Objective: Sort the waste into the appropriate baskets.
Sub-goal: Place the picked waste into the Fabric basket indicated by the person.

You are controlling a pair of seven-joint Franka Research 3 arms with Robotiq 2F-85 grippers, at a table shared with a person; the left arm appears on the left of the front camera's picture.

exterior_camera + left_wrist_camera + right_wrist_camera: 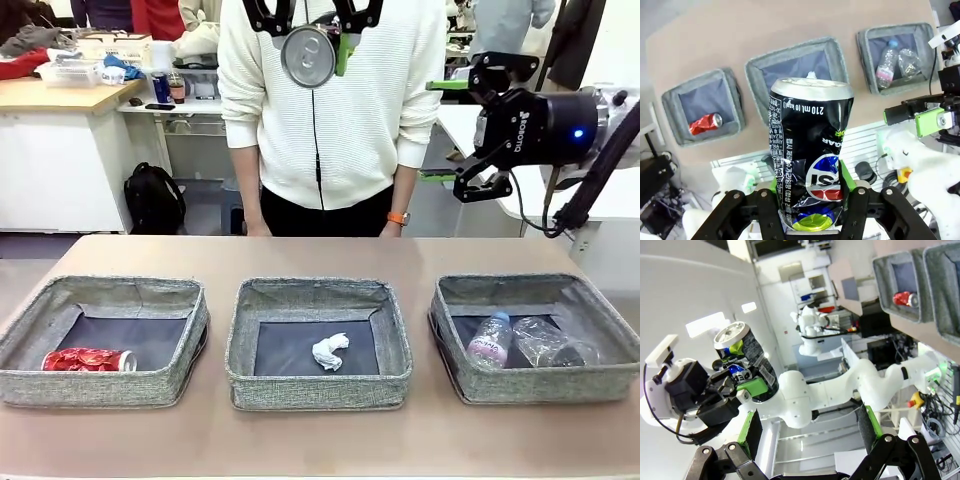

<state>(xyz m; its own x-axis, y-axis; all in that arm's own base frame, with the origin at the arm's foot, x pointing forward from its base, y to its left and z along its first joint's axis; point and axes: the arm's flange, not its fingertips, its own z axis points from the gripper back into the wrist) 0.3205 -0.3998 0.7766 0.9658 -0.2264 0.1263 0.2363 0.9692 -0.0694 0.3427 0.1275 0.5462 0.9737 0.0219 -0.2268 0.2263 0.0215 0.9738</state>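
Observation:
My left gripper hangs high above the middle of the table, shut on a dented dark blue soda can. In the left wrist view the can stands between the green pads, crushed at its waist. Three grey baskets lie below. The left basket holds a red can. A white paper wad lies in the middle basket. The right basket holds a pink-labelled bottle and a clear bottle. My right gripper hovers open and empty at the far right.
A person in a white sweater stands at the table's far edge, behind the held can. Bare tabletop runs in front of the baskets and behind them. Benches with clutter stand farther back.

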